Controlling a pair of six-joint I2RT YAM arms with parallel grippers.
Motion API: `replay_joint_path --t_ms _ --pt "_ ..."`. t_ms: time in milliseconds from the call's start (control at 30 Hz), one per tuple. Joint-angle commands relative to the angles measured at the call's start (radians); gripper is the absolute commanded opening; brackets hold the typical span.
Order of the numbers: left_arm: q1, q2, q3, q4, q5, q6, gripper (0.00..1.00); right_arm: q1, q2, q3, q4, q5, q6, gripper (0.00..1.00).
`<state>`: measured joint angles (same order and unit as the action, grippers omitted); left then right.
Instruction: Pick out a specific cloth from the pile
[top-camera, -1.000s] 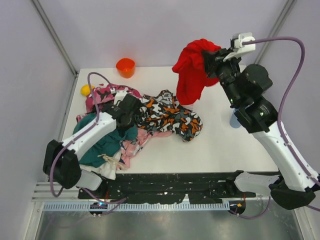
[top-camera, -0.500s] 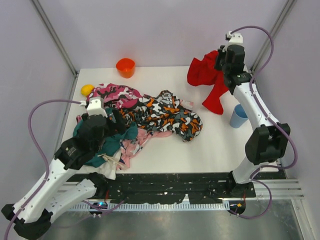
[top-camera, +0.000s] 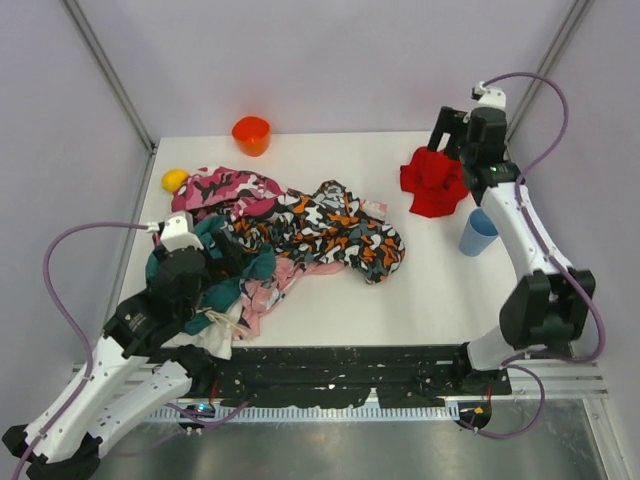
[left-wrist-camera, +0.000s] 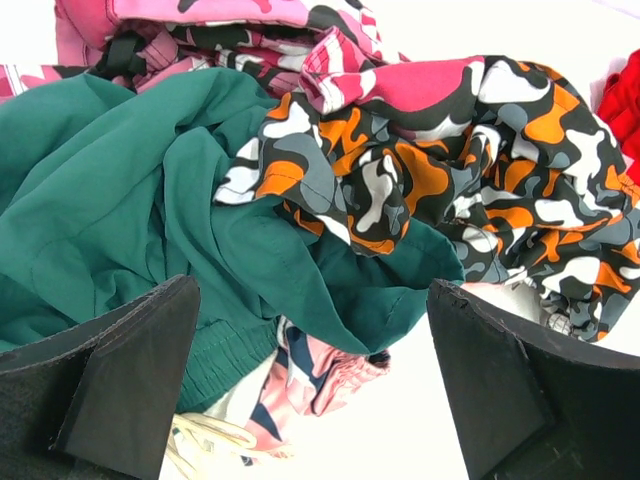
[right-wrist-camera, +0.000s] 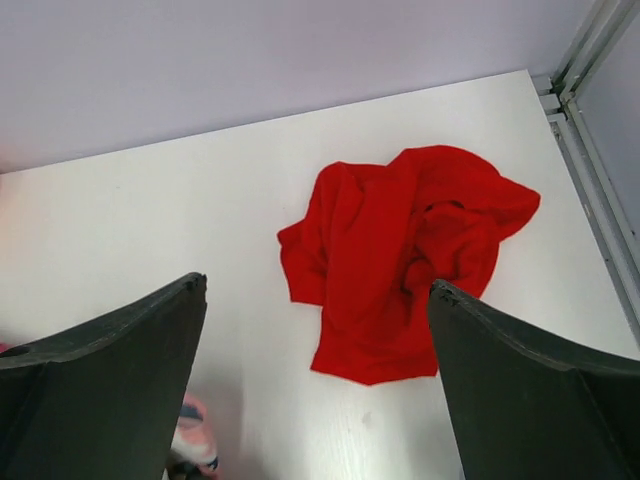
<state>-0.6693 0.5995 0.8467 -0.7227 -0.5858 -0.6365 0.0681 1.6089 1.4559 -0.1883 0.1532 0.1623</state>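
**Red cloth lay alone, away from the pile**

The red cloth (top-camera: 434, 182) lay crumpled on the white desk (top-camera: 430, 290) near its far right corner. It was well apart from the pile (top-camera: 300, 235), with bare desk between them. The right jaws stood wide apart above it, holding nothing. In the right wrist view the cloth lay on the desk, showing between the two dark fingers (right-wrist-camera: 110, 370). A blue cup (top-camera: 478, 232) stood just beside the cloth, to its near right; whether they touched could not be told.

The pile sprawled over the left half of the desk, with a pink cloth (top-camera: 225, 185) at the far end, a teal cloth (left-wrist-camera: 120, 200) at the near left and a patterned cloth (left-wrist-camera: 480, 170) on the right. The left jaws also stood wide apart over the teal cloth, gripping nothing. An orange cup (top-camera: 251, 134) stood at the far edge, and a yellow thing (top-camera: 174, 180) lay just beside the pile's far left end
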Motion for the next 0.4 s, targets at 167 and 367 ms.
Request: replay_joint_path --t_ms 167,367 --pt "-0.003 -0.001 0.046 -0.158 -0.003 -0.072 1.0 0.002 -0.65 -0.392 -0.037 0.104 0.057 0.95" --pt "-0.003 -0.036 0.003 -0.107 0.001 -0.014 1.0 0.002 -0.863 -0.517 -0.12 0.129 0.114 0.95"
